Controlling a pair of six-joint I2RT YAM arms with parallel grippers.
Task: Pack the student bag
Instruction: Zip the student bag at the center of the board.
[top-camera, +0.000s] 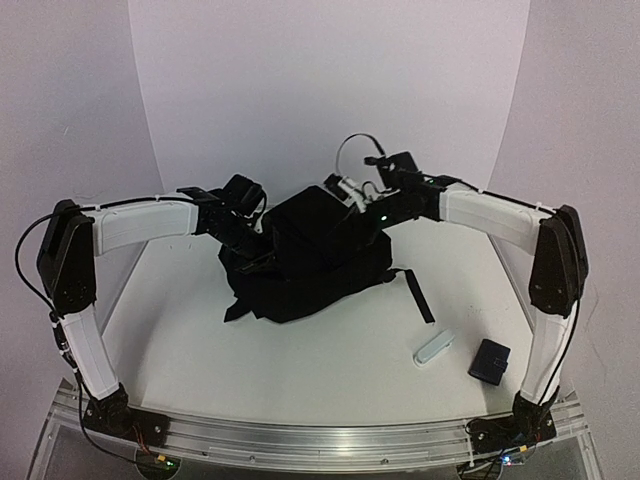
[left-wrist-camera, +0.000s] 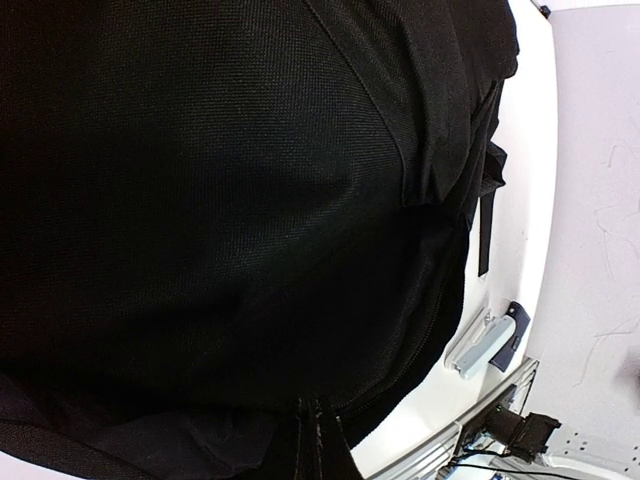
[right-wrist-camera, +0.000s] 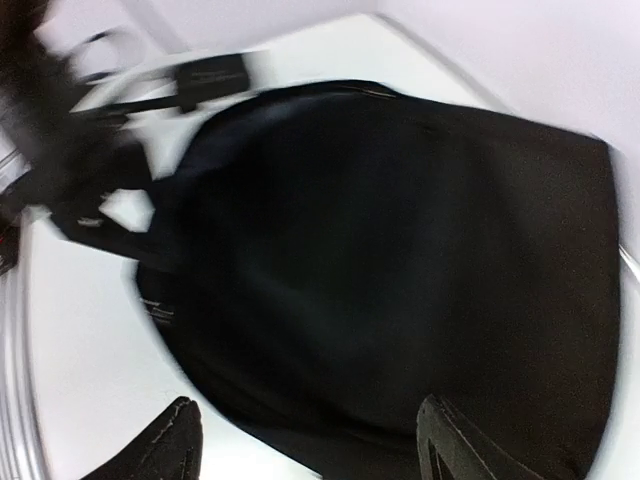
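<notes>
The student bag (top-camera: 310, 262), a large black fabric backpack, lies in the middle of the table, its top raised. It fills the left wrist view (left-wrist-camera: 220, 180) and the blurred right wrist view (right-wrist-camera: 400, 250). My left gripper (top-camera: 252, 232) is at the bag's left upper edge. In its wrist view its fingers (left-wrist-camera: 318, 440) are pressed together on a fold of the bag's fabric by the zip. My right gripper (top-camera: 348, 200) is over the bag's right upper edge. Its fingers stand wide apart (right-wrist-camera: 310, 430) with the bag below them, holding nothing.
A white-grey oblong item (top-camera: 435, 348) and a small dark-blue pouch (top-camera: 490, 360) lie at the front right, and both show in the left wrist view (left-wrist-camera: 470, 345). A loose black strap (top-camera: 418, 295) trails right of the bag. An aluminium rail (top-camera: 320, 435) runs along the near edge.
</notes>
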